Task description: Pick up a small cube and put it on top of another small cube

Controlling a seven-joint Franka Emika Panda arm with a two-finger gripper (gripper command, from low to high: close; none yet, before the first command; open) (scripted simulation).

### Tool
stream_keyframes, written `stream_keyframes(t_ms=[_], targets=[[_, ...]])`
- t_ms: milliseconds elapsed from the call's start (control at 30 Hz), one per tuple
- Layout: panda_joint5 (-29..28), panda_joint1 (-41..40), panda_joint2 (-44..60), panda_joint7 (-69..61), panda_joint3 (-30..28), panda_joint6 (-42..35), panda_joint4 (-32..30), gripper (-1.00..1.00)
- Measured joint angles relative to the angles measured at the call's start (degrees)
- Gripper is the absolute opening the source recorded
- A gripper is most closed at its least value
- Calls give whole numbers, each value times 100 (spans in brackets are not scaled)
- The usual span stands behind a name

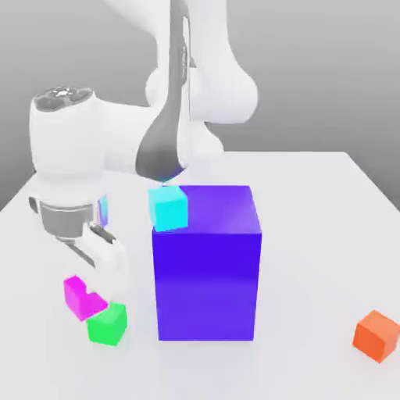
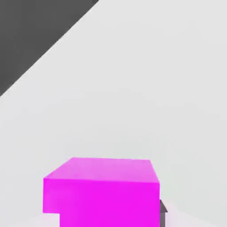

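One pink cube [image 1: 76,298] sits gripped between the closed fingers of the gripper [image 1: 100,287], just beside the green cube [image 1: 108,325]. We judge the grasp made and the stacking left to do; whether the pink is clear of the table [image 1: 312,258], we cannot tell. The blue block [image 1: 207,281] stands nearby.

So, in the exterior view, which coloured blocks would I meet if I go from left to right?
Small magenta cube, small green cube, small cyan cube, large blue block, small orange cube.
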Motion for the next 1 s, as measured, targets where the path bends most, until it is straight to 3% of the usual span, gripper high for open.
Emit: stream_keyframes(t_ms=[300, 633, 1000], targets=[[250, -15, -483, 45, -64, -126, -527, -100], [-56, -91, -293, 286, -104, -85, -407, -100], [-163, -79, 316, 366, -133, 550, -408, -100]])
